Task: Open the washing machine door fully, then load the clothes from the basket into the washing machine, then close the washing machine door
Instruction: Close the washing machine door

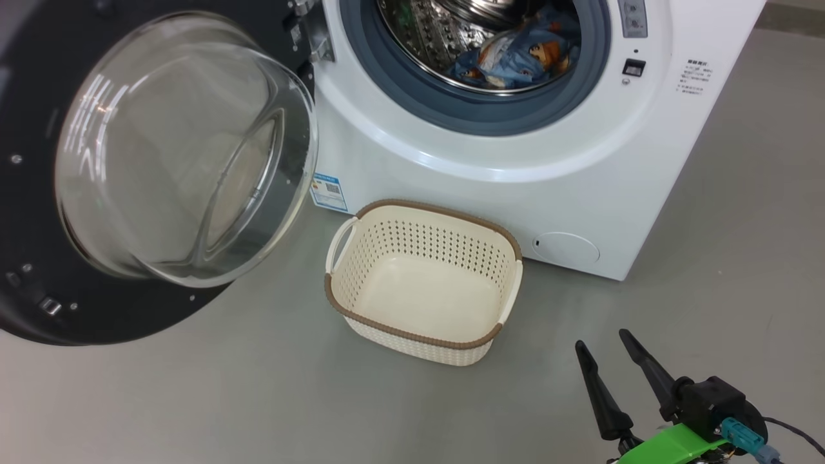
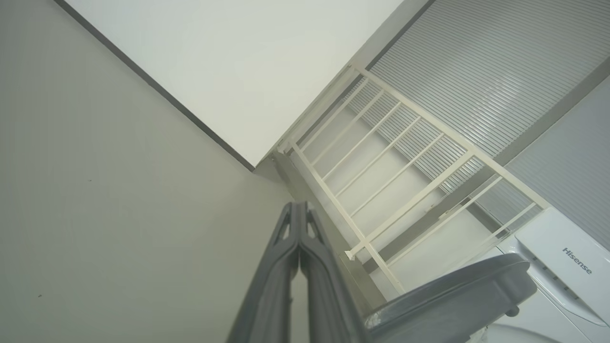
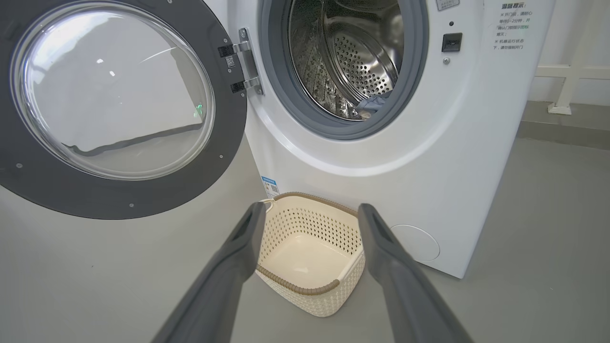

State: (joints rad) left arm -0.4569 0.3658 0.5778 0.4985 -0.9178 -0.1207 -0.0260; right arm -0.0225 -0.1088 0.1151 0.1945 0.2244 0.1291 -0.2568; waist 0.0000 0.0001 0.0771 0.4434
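- steel drum of the washing machine holds the clothes, a blue printed heap low inside the opening.
- the basket stands empty on the floor, just in front of the machine, below the opening.
- the washing machine door hangs wide open on the machine's hinge side, glass bowl facing outward.
- loading looks done, so the step in hand is probably closing the door.
- the right tool has its fingers apart and empty, in front of the machine and short of the basket.
- the left tool has its fingers pressed together, empty, beside a dark curved edge, likely the door's rim.
- push on the black ring far from the hinge, not on the glass.
- swing it in one steady arc, clear of the basket.
- check that no fabric crosses the gasket, then press firmly at the machine's latch side.
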